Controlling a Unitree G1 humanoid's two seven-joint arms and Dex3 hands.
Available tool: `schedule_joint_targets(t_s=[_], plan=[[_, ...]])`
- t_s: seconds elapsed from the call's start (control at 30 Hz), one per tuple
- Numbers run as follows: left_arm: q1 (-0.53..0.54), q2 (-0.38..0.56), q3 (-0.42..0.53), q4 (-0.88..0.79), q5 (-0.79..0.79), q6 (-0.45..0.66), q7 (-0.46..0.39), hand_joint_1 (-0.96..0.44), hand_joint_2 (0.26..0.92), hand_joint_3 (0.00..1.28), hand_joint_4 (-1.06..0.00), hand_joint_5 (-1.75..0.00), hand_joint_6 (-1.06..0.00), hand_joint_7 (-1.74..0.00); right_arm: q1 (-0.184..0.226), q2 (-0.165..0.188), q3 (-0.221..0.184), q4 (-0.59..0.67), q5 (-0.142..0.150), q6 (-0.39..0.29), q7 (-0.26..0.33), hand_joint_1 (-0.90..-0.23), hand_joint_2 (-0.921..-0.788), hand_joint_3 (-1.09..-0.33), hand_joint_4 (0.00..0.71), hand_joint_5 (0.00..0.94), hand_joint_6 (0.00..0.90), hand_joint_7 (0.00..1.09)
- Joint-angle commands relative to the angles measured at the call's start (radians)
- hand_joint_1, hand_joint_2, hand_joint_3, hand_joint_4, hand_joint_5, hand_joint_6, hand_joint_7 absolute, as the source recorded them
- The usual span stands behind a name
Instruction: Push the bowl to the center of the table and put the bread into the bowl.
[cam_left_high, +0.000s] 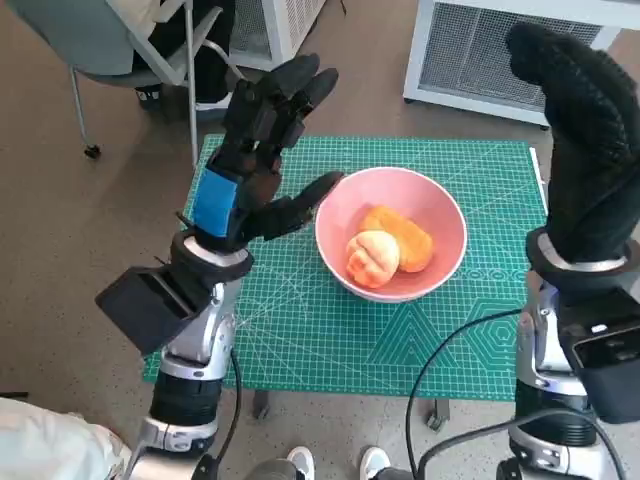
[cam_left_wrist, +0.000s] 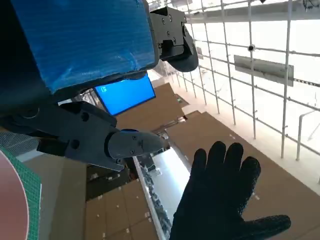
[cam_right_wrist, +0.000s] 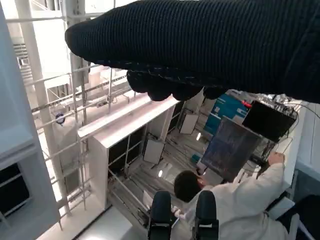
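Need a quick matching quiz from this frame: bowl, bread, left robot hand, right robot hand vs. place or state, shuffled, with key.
Things:
1. bowl
2. bread
3. left robot hand
4. right robot hand

States:
A. raised at the mat's right edge, holding nothing
B. pink, on the green mat
C. lying inside the bowl
D. blue tape on its back, fingers apart beside the bowl's left rim

Pairs: 1-B, 2-C, 3-D, 4-A
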Motion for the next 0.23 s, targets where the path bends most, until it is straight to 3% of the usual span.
schedule_joint_targets(t_s=[0.03, 0.23], plan=[[0.012, -0.02, 0.008, -0.012, -0.009, -0.028, 0.017, -0.33, 0.921, 0.36, -0.05, -0.59, 0.0, -0.76, 0.012, 0.006, 0.01, 0.015, 0.01, 0.017, 0.014, -0.551, -0.921, -0.662, 0.38, 0.009, 0.062, 0.68], [0.01, -0.034, 0.016, -0.011, -0.016, -0.04, 0.029, -0.33, 0.921, 0.37, -0.03, -0.64, 0.0, -0.78, 0.013, 0.011, 0.017, 0.026, 0.033, 0.019, 0.033, -0.549, -0.921, -0.66, 0.386, 0.011, 0.059, 0.67]])
